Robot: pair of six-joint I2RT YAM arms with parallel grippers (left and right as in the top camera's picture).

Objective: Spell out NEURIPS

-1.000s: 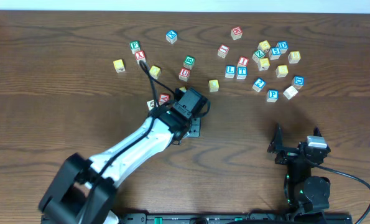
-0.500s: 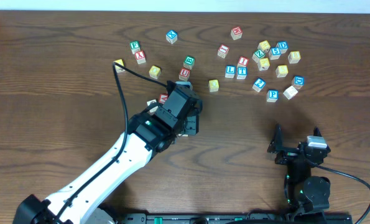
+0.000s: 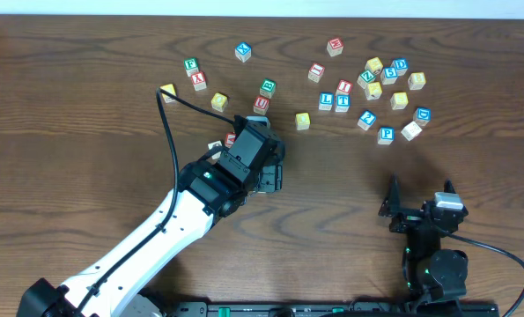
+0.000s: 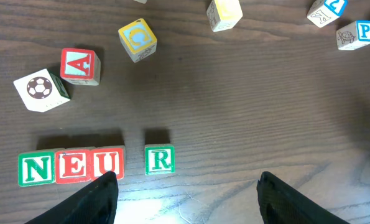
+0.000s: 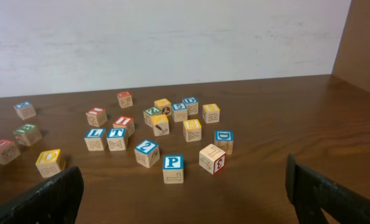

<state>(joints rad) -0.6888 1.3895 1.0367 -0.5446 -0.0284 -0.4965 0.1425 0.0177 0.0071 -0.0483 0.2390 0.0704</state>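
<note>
The left arm (image 3: 147,242) is seen from overhead stretched in a long diagonal from the lower left edge of the counter (image 3: 68,132) up toward its middle, the wrist bent over so that the camera is pointed straight down. In the left wrist view the left gripper (image 4: 188,196) is held low over the wood with its dark fingers (image 4: 101,196) spread wide. Just beyond the fingertips a row is laid out: the green N cube (image 4: 36,169), the red E cube (image 4: 74,167) and the red U cube (image 4: 108,163) are set touching side by side, and the green R cube (image 4: 159,159) is placed just to their right with a narrow gap, between the lines of the two fingers and touched by neither. Farther off, a soccer-ball cube (image 4: 41,89) and a red A cube (image 4: 80,66) are set close together. Well to the right, in the loose scatter of cubes, the red I cube (image 5: 123,123) and the blue P cube (image 5: 173,168) are found, apart from each other. At the lower right the right arm (image 3: 433,264) is folded close to its base, and the right gripper (image 5: 185,193) is spread fully wide, aimed level across the counter toward that scatter.
</note>
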